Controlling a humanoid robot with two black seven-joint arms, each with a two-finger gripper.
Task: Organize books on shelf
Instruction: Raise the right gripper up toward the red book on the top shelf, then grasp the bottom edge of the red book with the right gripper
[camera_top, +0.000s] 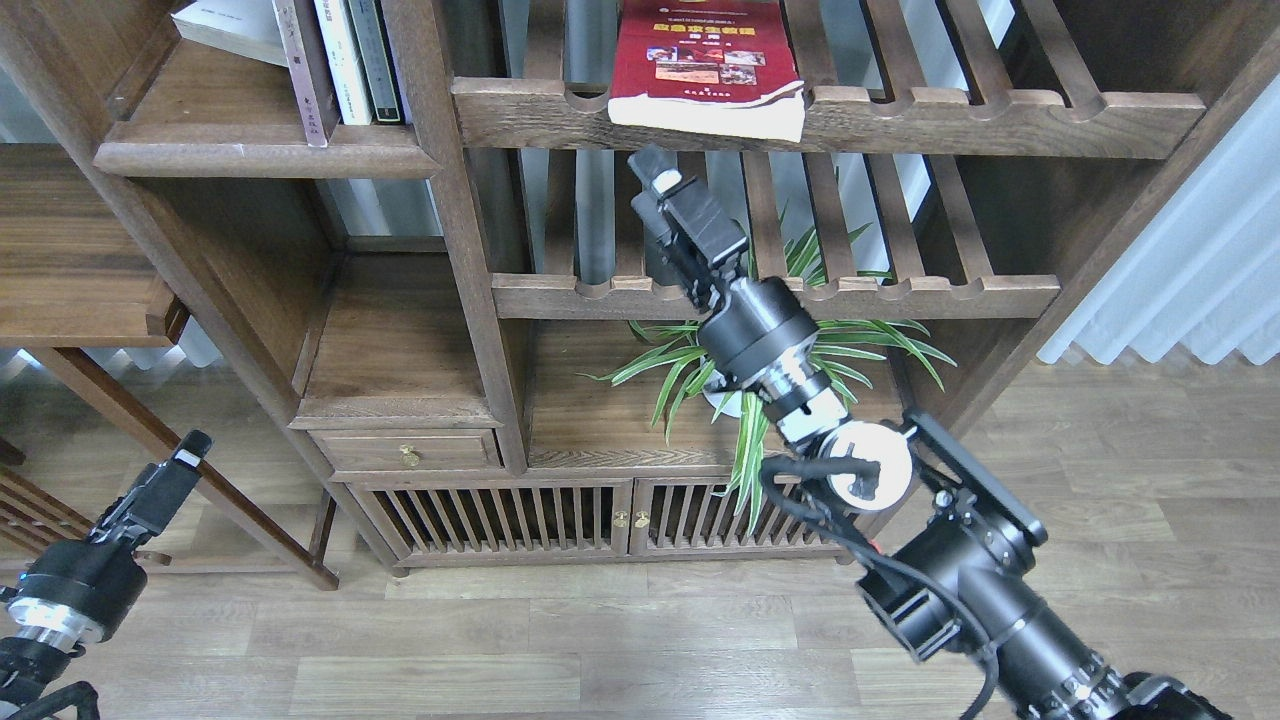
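Note:
The red book (705, 55) with small photos lies flat on the top slatted rack, its front edge hanging over the notched rail. My right gripper (655, 172) is raised just below and a little left of that edge, apart from it, with fingers open and empty. The solid dark-brown shelf (265, 150) is at the upper left. It holds several upright books, among them a maroon spine (300, 70) and a pale spine (340, 60). A pale book (225, 25) leans at their left. My left gripper (185, 460) hangs low at the left, small and dark.
A spider plant (770, 350) stands on the lower board behind my right arm. A second slatted rack (900, 290) crosses at wrist height. A drawer (405, 452) and slatted cabinet doors (500, 515) sit below. A side table (80, 300) is at left and a curtain (1190, 280) at right.

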